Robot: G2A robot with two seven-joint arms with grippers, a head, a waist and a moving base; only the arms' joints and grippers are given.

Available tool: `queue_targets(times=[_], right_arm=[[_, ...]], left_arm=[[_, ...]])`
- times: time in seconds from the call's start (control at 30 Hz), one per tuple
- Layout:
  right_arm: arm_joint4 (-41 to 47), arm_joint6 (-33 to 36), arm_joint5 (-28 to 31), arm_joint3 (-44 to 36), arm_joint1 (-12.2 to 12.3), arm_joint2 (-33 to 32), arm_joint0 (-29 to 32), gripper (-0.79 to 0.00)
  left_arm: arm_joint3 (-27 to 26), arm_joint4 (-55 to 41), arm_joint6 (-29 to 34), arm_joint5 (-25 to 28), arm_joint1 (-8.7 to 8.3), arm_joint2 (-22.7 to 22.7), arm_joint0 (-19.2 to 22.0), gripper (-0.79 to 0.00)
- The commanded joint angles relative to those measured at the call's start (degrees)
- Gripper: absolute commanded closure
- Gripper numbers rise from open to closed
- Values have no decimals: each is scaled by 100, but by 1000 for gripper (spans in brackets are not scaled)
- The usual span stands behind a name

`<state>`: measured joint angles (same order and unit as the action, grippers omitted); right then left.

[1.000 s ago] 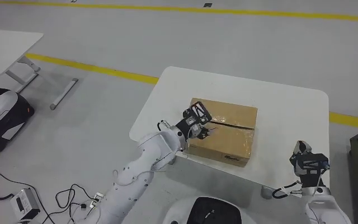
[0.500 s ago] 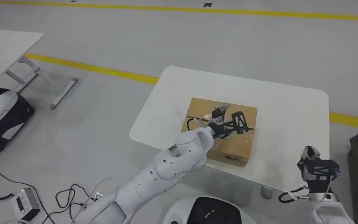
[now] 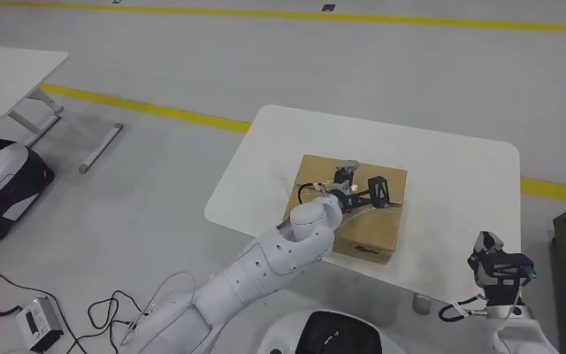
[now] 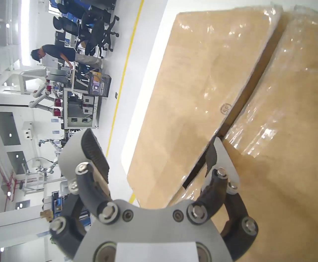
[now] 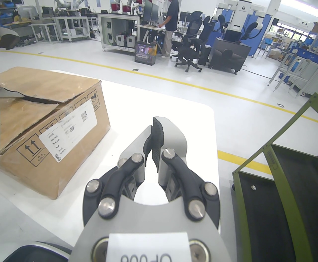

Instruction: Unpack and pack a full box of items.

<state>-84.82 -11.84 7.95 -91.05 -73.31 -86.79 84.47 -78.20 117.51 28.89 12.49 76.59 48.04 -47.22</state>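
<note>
Your left arm [image 3: 265, 265], lower left in the top view, is glossy white with a black cable [image 3: 306, 187]. The left gripper [image 4: 150, 144] and right gripper [image 5: 157, 124] show silver plates, black links, bright screws and ribbed fingers [image 5: 175, 141].

The right gripper [image 5: 155, 135], jaws pressed together, hangs over the white table [image 5: 149, 104]; the cardboard box [image 5: 49, 119] stands aside, apart from the jaws.

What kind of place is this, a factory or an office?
Probably a robotics lab or workshop floor: yellow floor lines, equipment benches with monitors, office chairs, and other robot arms standing in the background.
</note>
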Motion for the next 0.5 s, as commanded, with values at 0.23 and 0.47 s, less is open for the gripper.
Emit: queue_targets(times=[0.23,0.47], right_arm=[[8,-2,-60,-44,-2,59,35,0],[16,3,-118,-86,-2,80,65,0]], left_arm=[[53,166,-58,24,23,141,-90,-705],[193,114,-265,-157,87,229,-19,0]])
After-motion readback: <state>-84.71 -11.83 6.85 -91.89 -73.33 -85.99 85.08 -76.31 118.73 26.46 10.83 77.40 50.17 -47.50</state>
